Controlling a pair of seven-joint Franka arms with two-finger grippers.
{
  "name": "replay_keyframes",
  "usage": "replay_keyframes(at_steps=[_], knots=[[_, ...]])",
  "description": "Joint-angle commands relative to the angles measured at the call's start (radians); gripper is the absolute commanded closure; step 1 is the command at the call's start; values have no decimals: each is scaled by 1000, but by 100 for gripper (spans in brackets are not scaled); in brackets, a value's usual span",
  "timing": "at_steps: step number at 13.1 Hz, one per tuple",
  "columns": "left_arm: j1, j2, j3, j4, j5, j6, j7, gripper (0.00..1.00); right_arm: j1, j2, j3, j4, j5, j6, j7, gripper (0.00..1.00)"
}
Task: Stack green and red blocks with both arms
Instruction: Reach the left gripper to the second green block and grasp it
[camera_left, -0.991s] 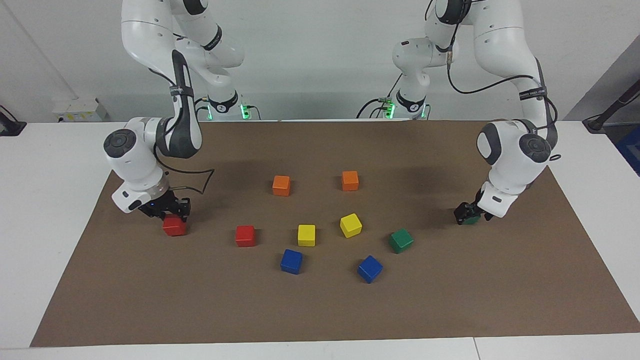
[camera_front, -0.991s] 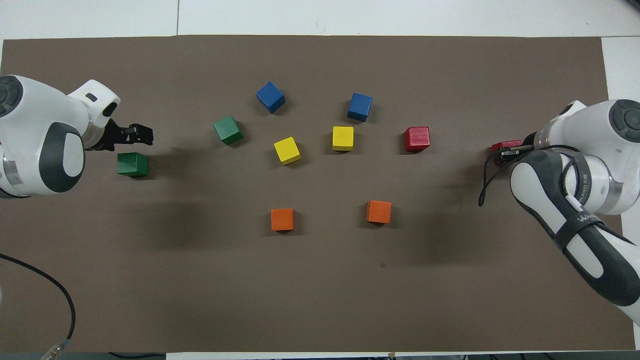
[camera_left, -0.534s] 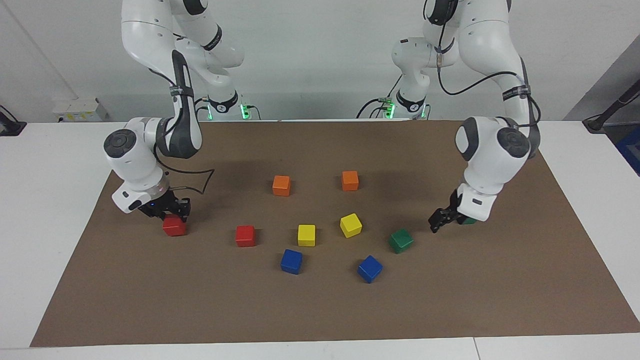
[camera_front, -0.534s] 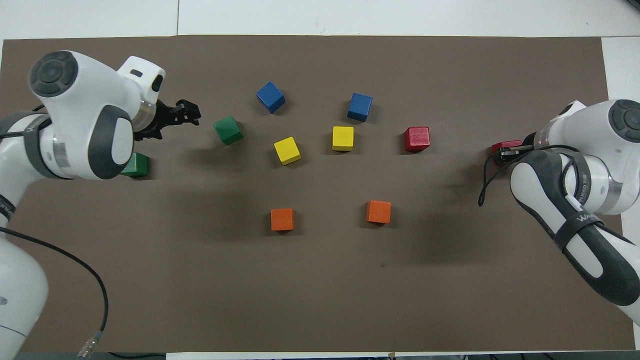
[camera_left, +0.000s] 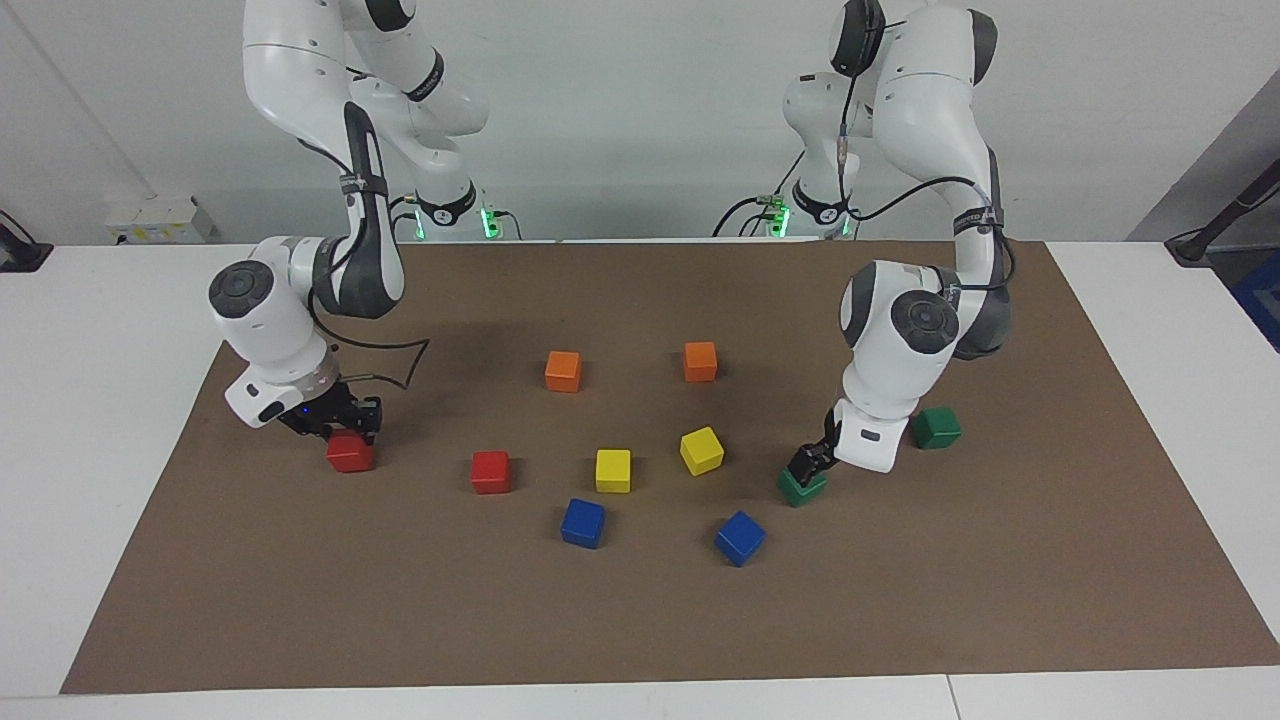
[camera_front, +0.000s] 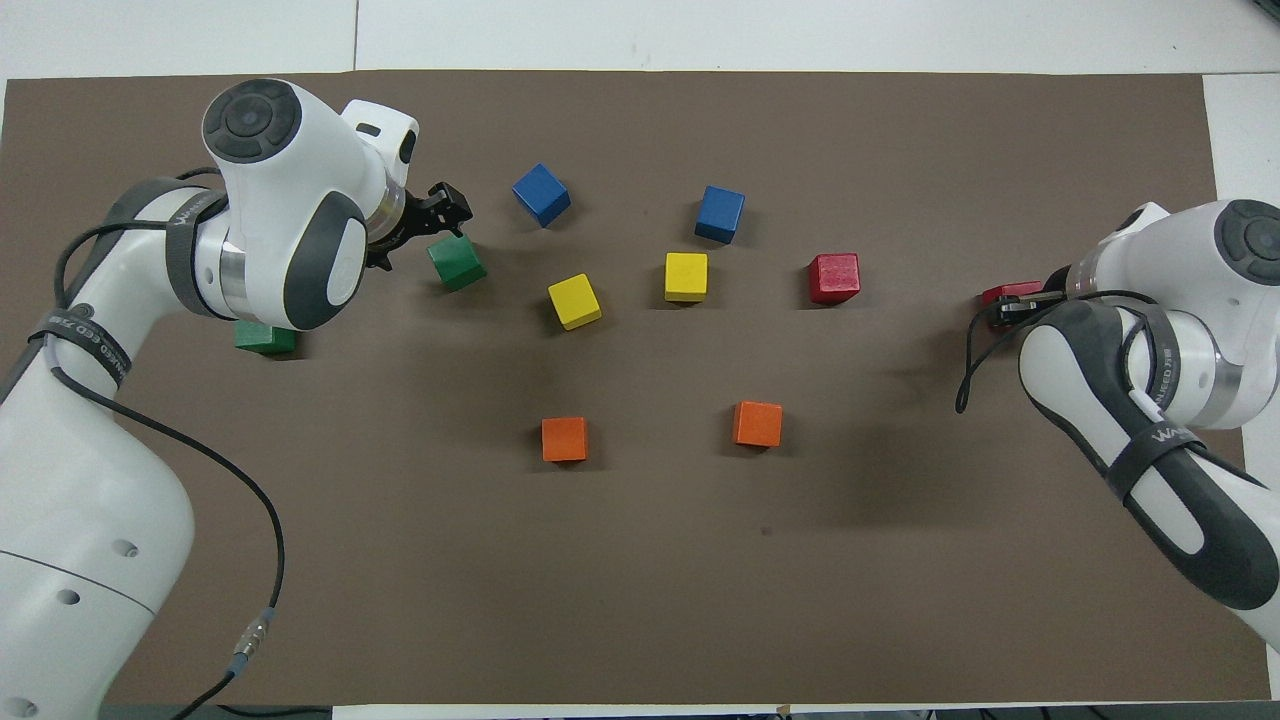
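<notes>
Two green blocks lie on the brown mat. One green block (camera_left: 936, 427) (camera_front: 262, 338) sits toward the left arm's end, partly under that arm in the overhead view. My left gripper (camera_left: 808, 462) (camera_front: 440, 215) is open and hangs low over the other green block (camera_left: 800, 487) (camera_front: 456, 262), fingertips at its top edge. At the right arm's end, my right gripper (camera_left: 335, 420) (camera_front: 1012, 306) is shut on a red block (camera_left: 349, 452) (camera_front: 1008, 293) that sits at mat level. The second red block (camera_left: 490, 471) (camera_front: 833, 277) stands free nearer the middle.
Two yellow cubes (camera_left: 613, 470) (camera_left: 701, 450), two blue cubes (camera_left: 583, 522) (camera_left: 739, 537) and two orange cubes (camera_left: 563, 370) (camera_left: 700, 361) are spread over the middle of the mat (camera_left: 640, 620). White table shows around the mat's edges.
The left arm swung away from the green block at its end of the table toward the middle and came over the other green block. The right arm stayed put.
</notes>
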Motion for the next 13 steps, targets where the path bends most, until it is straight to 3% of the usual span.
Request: replay_keyframes(at_steps=[1,6,7,8,9,13], knots=[[-48,59,20,74,25,-18,-52,0,-10,10,7,-7,16,36,-7,100],[-63,64,19,62,77,20,-53,0,-10,9,7,-8,18,38,-7,100],[-63,62,19,50,77,32,-56,0,-10,9,7,-8,18,38,-7,83],[-65,59,19,28,77,60,-67,0,-10,9,7,-8,18,37,-8,11],[-65,55,20,7,81,86,-73,0,-13,9,7,-8,18,30,-10,0],[-63,33,20,-83,86,171,-75,0,-19,3,7,7,18,27,-10,0]])
